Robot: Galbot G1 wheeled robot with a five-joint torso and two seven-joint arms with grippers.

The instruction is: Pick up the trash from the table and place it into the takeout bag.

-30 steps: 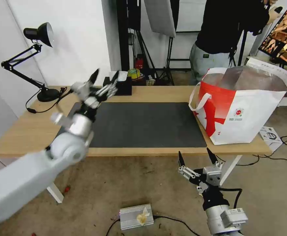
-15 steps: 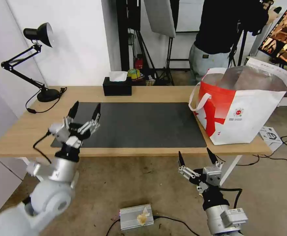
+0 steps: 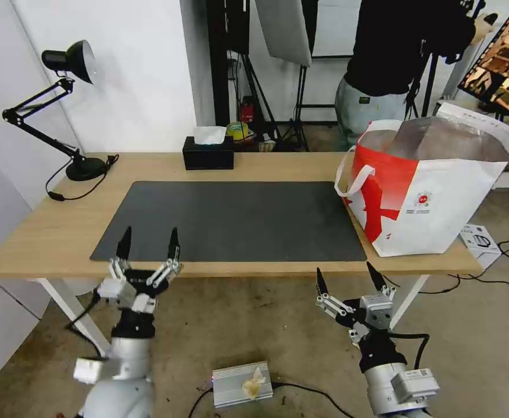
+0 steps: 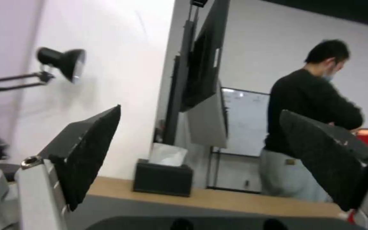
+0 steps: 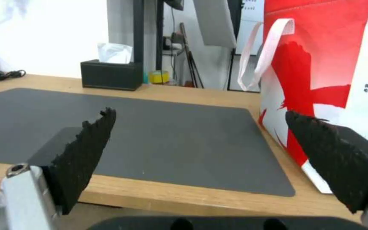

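Note:
The takeout bag [image 3: 434, 197], white with a red panel and foil lining, stands open on the right end of the light-wood table [image 3: 51, 232]; the right wrist view has the bag [image 5: 320, 64] close by. No trash is in view on the table or the dark grey mat [image 3: 237, 220]. My left gripper [image 3: 150, 232] is open and empty, fingers pointing up, at the table's front edge by the mat's near left corner. My right gripper [image 3: 344, 268] is open and empty, just below the front edge, left of the bag. Both wrist views show wide jaws: left gripper [image 4: 200, 110], right gripper [image 5: 200, 111].
A black tissue box [image 3: 208, 152] sits at the table's back edge and a black desk lamp [image 3: 68, 58] at the back left. A person stands behind the table near the bag. A silver box [image 3: 242, 383] and cables lie on the floor.
My left arm has swung down and back from over the mat's far left corner to the table's front edge, staying open. The right arm has not moved.

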